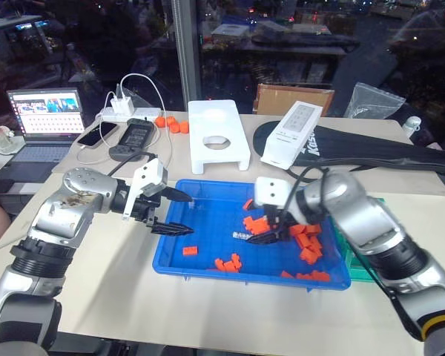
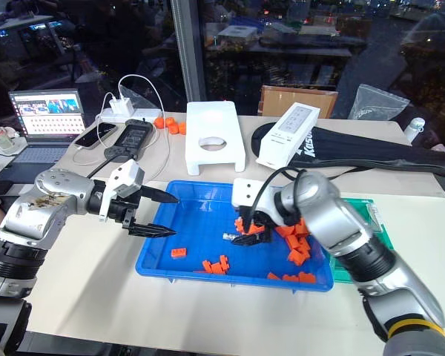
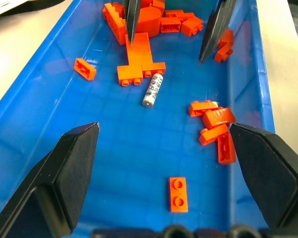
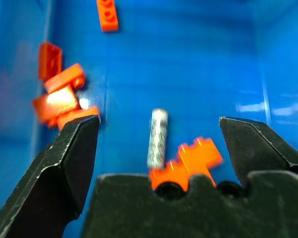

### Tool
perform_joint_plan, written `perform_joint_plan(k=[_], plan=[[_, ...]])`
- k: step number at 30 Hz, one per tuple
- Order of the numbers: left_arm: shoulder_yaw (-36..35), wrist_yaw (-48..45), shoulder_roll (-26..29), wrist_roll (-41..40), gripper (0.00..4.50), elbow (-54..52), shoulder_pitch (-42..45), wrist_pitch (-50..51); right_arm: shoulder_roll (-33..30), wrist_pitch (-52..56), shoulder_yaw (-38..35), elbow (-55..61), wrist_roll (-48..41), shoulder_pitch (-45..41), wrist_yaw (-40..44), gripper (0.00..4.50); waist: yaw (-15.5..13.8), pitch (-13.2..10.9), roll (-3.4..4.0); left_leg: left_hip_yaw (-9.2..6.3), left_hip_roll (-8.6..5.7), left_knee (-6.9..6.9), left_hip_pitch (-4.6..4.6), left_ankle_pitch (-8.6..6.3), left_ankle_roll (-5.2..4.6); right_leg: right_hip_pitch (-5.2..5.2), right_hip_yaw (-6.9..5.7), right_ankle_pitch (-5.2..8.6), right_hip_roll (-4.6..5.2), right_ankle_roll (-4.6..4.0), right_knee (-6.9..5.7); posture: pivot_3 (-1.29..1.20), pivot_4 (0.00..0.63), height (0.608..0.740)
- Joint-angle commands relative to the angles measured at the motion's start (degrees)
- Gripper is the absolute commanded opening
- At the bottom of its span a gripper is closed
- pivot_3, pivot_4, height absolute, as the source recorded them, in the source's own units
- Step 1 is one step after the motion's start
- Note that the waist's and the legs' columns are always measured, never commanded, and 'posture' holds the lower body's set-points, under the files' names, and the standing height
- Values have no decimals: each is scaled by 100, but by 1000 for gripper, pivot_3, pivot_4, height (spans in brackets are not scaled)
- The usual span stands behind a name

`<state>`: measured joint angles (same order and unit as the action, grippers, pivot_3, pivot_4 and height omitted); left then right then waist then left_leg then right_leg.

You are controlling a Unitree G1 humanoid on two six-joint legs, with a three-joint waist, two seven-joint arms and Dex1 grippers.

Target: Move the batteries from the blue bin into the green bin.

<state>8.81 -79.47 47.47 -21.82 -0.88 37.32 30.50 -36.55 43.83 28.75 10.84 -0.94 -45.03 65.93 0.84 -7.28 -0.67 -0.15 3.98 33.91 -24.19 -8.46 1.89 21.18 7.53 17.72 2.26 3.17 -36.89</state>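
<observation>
Tabletop, one blue bin [image 1: 208,259], one battery [image 3: 152,90], two spread tools

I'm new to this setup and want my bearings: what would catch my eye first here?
The blue bin in the middle of the table, scattered with orange bricks heaped mostly toward the robot's right. One battery lies on the bin floor among them. Both grippers hang open over the bin: the left gripper at its left end, the right gripper just above the battery.
</observation>
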Motion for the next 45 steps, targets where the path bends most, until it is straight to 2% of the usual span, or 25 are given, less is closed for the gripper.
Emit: perform_joint_plan(k=[1,16,19,26,29,33,35,38,41,45], plan=[[-113,7,82,-27,4500,-139,42,-1,72,-259,-17,-258,168,-49,-230,4437,-5,0,0,0,0,0,-2,0,0,2,0,0,0,0,0,0,150,731],[-104,12,92,-5,4500,-179,-36,-24,359,-1046,637,-943,648,108,-203,4437,17,0,0,-1,1,-3,1,0,0,2,-1,0,-1,0,-2,0,150,731],[-96,16,74,-2,4500,-180,-38,-35,384,-1077,684,-1027,729,123,-197,3727,16,0,0,-1,0,-3,2,0,0,0,-2,0,-1,0,-2,0,150,731],[-84,0,59,-8,4500,-179,-39,-43,318,-987,520,-879,686,178,-89,1337,15,0,0,-1,1,-3,3,0,0,-1,-2,0,-1,0,-2,0,150,731],[-92,-20,15,-77,4500,-179,-6,13,203,-1228,180,-685,512,128,-45,275,14,0,0,-1,1,-3,3,0,0,-1,-2,0,0,0,-3,0,150,731],[-196,-104,-128,-327,4500,-179,153,63,-86,-496,-821,17,-126,114,-4,223,0,0,0,-1,0,-3,-2,0,0,1,-2,0,-1,-1,-2,0,150,731],[-233,-103,-179,-397,4500,-174,212,98,-277,-286,-1062,233,-273,179,4,223,-27,0,-1,-4,0,-2,-4,0,0,-3,-7,-3,0,-5,0,0,150,731],[-302,-91,-403,-600,4500,-97,443,130,-1149,149,-1926,493,-363,470,-73,223,-46,0,-3,-6,0,-3,-1,0,0,-10,-12,-4,2,-7,10,0,150,731],[-433,-6,-704,-849,4500,16,678,167,-1944,338,-2489,535,-339,873,-131,223,-103,-1,-2,-5,-3,1,-8,0,0,-9,-17,-3,9,-5,14,0,150,731],[-714,173,-1137,-1373,4500,87,1038,504,-2581,516,-3090,495,-407,1613,-277,223,-32,0,-2,-5,-6,-4,-5,-1,-1,-10,-19,0,14,-1,16,0,150,731]])
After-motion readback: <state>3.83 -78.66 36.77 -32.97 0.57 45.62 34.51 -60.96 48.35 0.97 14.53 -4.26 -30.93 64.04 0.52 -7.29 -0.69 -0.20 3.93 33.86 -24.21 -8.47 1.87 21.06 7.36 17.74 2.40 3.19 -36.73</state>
